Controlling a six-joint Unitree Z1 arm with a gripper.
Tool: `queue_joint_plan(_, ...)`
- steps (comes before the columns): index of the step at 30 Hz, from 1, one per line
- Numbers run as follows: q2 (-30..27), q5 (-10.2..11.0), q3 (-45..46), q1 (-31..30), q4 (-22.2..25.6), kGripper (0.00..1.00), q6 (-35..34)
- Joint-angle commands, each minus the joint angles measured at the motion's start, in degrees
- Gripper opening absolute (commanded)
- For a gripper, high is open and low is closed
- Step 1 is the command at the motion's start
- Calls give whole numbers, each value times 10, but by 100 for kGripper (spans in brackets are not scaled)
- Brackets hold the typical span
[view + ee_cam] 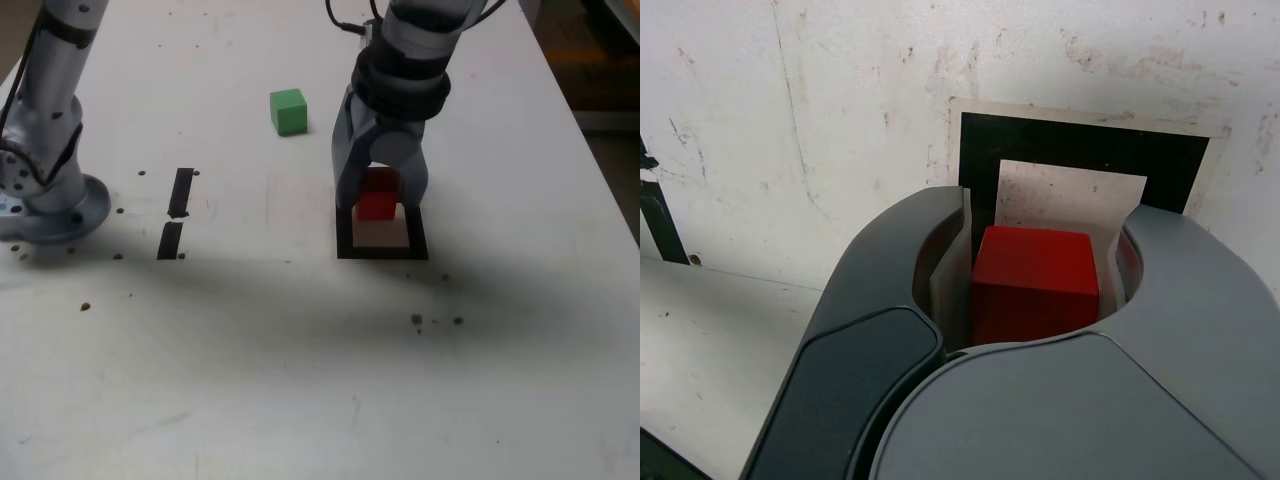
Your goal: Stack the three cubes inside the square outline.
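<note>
1. Below the claw (381, 200) lies a pale, scuffed table (270, 370), speckled with dark and reddish-brown marks; a soft shadow crosses it.
2. Well apart from the claw, toward the exterior view's left, are two short black tape strips (176, 215) and, beyond them, a grey arm base (55, 215).
3. Past the table's edge, at the exterior view's upper right, the room shows dark and brownish, too dim to make out.
4. The claw is closed in on the red cube (1035, 280), which sits between its fingers.
5. Claw and cube are over the square outline (1080, 140); whether anything supports the cube I cannot tell.
6. The cube's sides run roughly along the fingers and the outline's edges; it has no evident long axis.
7. The green cube (289, 112) rests apart from the claw, toward the exterior view's left, slightly turned.
</note>
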Motion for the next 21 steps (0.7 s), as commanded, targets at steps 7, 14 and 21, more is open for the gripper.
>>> queue_joint_plan(7,15,8,4,2,-16,32,1)
queue_joint_plan(14,30,0,14,2,-52,37,0)
queue_joint_plan(21,16,8,12,2,-37,70,0)
